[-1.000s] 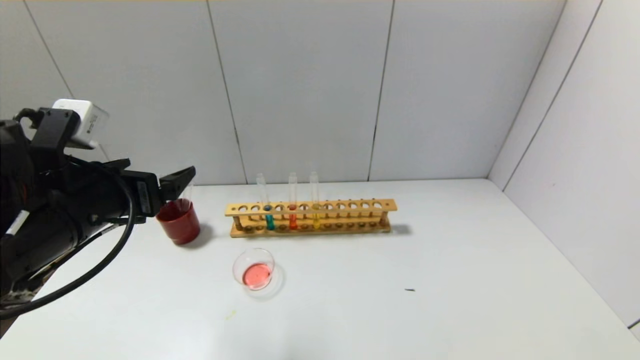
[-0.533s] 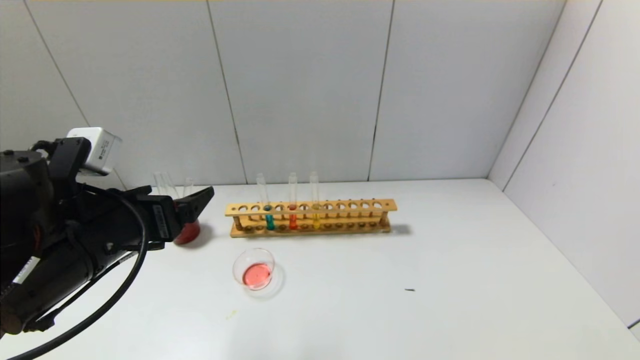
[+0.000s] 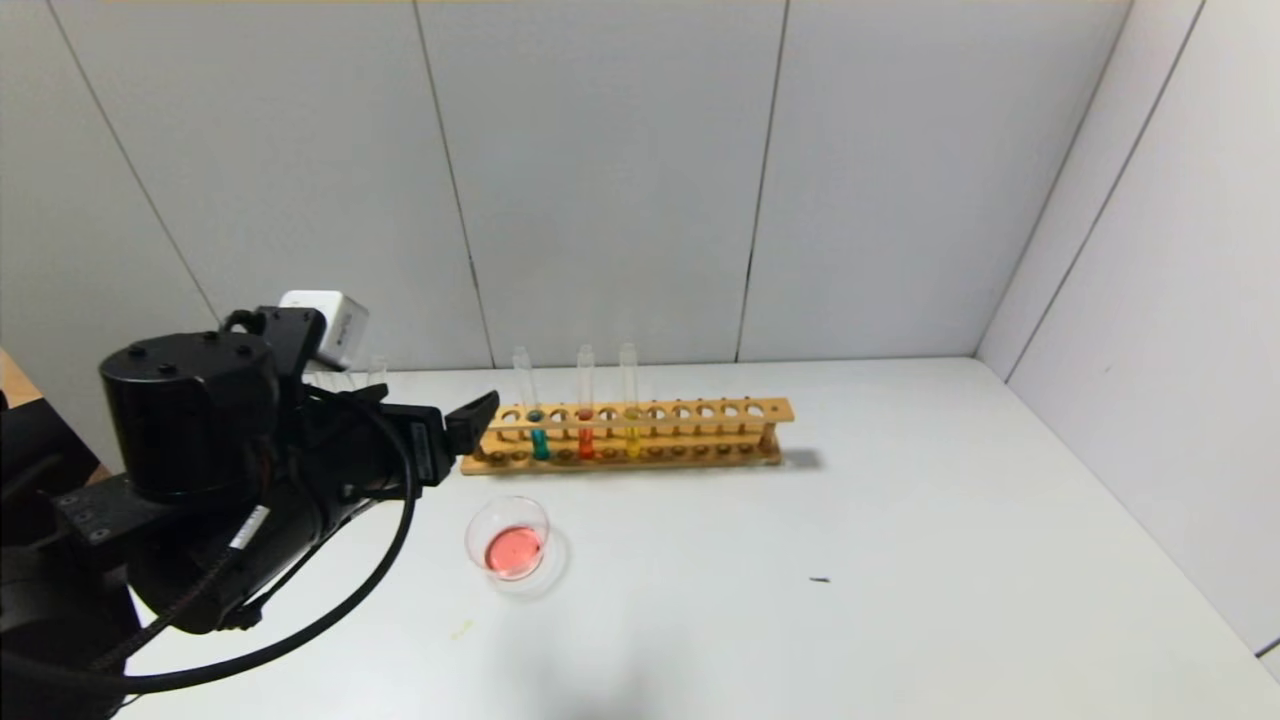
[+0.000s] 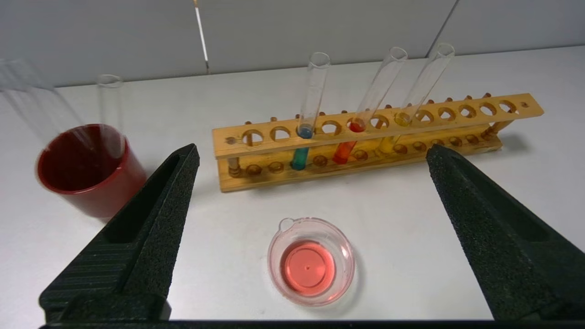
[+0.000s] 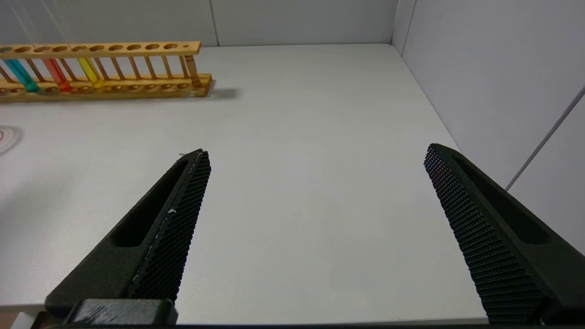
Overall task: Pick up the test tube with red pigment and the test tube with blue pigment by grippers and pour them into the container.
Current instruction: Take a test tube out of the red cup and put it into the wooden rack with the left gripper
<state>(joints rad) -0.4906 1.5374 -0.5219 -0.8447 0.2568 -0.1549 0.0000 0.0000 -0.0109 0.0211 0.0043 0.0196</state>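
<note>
the left gripper point(image 4: 311, 151) has its jaws spread wide and nothing is between them. its two black fingers point(image 4: 151, 214) point toward the wooden rack point(image 4: 379, 137) on the white table point(image 3: 900, 560). in the head view the left gripper point(image 3: 470, 415) hangs in the air at the left end of the rack, above and to the left of the glass dish.

the glass dish, the container point(image 4: 311, 267), sits on the table in front of the rack, a bit apart from it. it has pink-red liquid in the bottom.

the test tube with blue pigment point(image 4: 308, 109) stands in the rack, leaning a little. it is the tube nearest the left end. next to it stands a tube with orange-red liquid point(image 4: 365, 114), and then a tube with yellow liquid point(image 4: 413, 100). all three are in holes of the rack, apart from the gripper.

a dark red cup point(image 4: 87, 171) sits on the table to the left of the rack. a clear empty glass tube point(image 4: 109, 112) stands in the cup and leans on its rim. a second one beside it is too blurred to tell well. in the head view the arm hides most of the cup.

the right gripper point(image 5: 315, 155) also has its jaws spread wide and holds nothing. it hangs over bare table on the right side, well apart from the rack point(image 5: 105, 68).
</note>
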